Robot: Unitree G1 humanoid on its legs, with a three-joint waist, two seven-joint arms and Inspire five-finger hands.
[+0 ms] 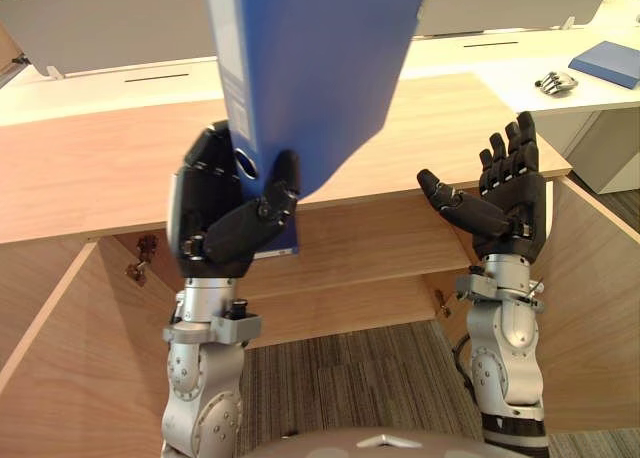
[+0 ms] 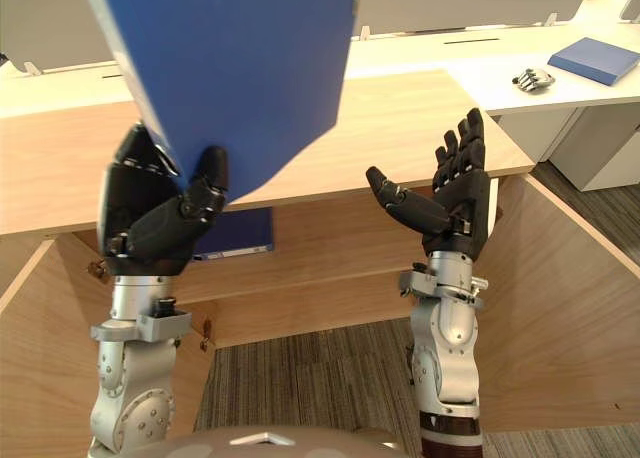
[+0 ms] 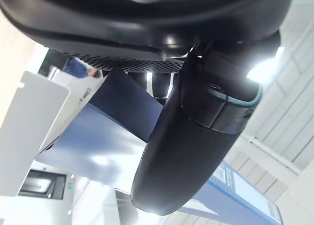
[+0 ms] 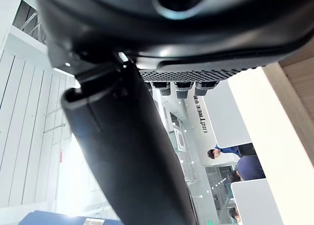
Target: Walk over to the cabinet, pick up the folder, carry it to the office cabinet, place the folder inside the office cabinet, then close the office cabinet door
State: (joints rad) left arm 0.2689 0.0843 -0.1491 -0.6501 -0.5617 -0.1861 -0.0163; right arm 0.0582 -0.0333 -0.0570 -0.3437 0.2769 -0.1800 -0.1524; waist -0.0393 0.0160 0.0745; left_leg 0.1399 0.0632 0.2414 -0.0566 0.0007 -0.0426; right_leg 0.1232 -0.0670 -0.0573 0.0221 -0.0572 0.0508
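Nearest is the edge of my grey body, with a striped grey-brown carpet [image 1: 350, 378] beyond it, and two silver-grey arms rise from my body, one hand on each. The left hand [image 1: 225, 213] is held upright with its fingers and thumb clenched round the lower corner of one blue plastic folder [image 1: 320, 68]. The folder is in the air above the cabinet's front edge, tilted, and its upper part runs past the top of the head views. In the left wrist view the thumb [image 3: 186, 151] lies across the folder's blue face [image 3: 108, 146]. The right hand [image 1: 510, 198] is raised well apart from the folder. It is released, with its fingers straight up, its thumb stretched towards the left hand, and nothing in it. Behind the hands stands one light wooden cabinet [image 1: 100, 168] with two doors swung open, the left door [image 1: 70, 378] and the right door [image 1: 590, 308], and one wooden shelf [image 1: 380, 243] inside. A blue patch [image 2: 240, 233] shows under the cabinet top beside the left hand; whether it belongs to the held folder I cannot tell. Further back is a white surface [image 1: 500, 73] carrying one flat blue folder [image 1: 607, 63] and, just beside it, one small dark and silver object [image 1: 555, 81]. Two pale grey panels [image 1: 110, 23] stand beyond.
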